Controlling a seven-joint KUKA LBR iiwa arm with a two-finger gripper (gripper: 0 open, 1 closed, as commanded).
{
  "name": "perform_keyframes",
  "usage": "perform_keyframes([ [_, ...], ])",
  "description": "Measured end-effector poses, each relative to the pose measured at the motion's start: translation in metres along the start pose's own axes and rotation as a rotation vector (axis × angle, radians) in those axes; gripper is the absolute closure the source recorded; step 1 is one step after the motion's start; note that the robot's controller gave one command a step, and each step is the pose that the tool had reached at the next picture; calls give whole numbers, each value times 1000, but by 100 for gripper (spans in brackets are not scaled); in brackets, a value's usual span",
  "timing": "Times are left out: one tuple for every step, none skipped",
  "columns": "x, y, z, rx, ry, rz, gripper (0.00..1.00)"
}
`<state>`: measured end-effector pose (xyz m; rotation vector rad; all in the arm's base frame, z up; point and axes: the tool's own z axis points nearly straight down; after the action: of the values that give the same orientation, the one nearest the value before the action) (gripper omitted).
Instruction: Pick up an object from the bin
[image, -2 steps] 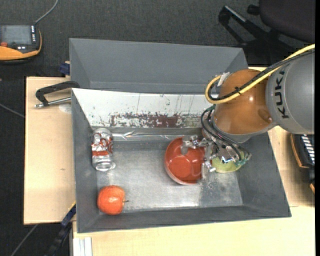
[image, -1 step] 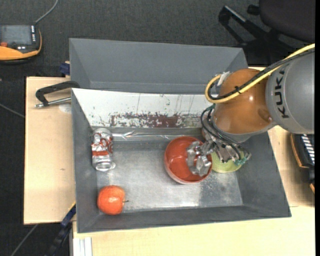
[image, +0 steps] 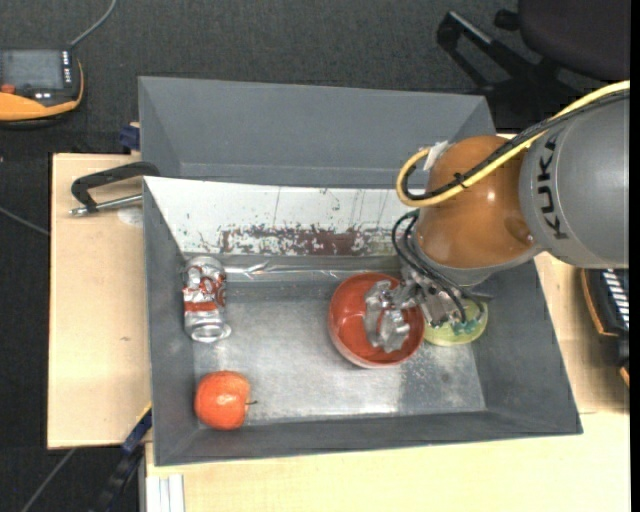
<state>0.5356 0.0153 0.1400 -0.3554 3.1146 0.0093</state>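
My gripper (image: 388, 322) reaches down into a red bowl (image: 350, 318) that lies right of the bin's middle. Its metal fingers sit inside the bowl, close to the right-hand rim. Just right of the bowl, partly under the arm's orange cover, lies a pale yellow-green round thing (image: 462, 325) like a small disc or lid.
A clear glass jar with a red-and-white label (image: 205, 296) lies on its side by the bin's left wall. A red-orange apple-like fruit (image: 222, 400) rests in the front left corner. The arm and its orange cover hang over the bin's right part.
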Motion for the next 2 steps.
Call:
perform_keyframes([
  [37,-14,-57,1,-8,91,100],
  [15,18,-67,-1,-17,126,100],
])
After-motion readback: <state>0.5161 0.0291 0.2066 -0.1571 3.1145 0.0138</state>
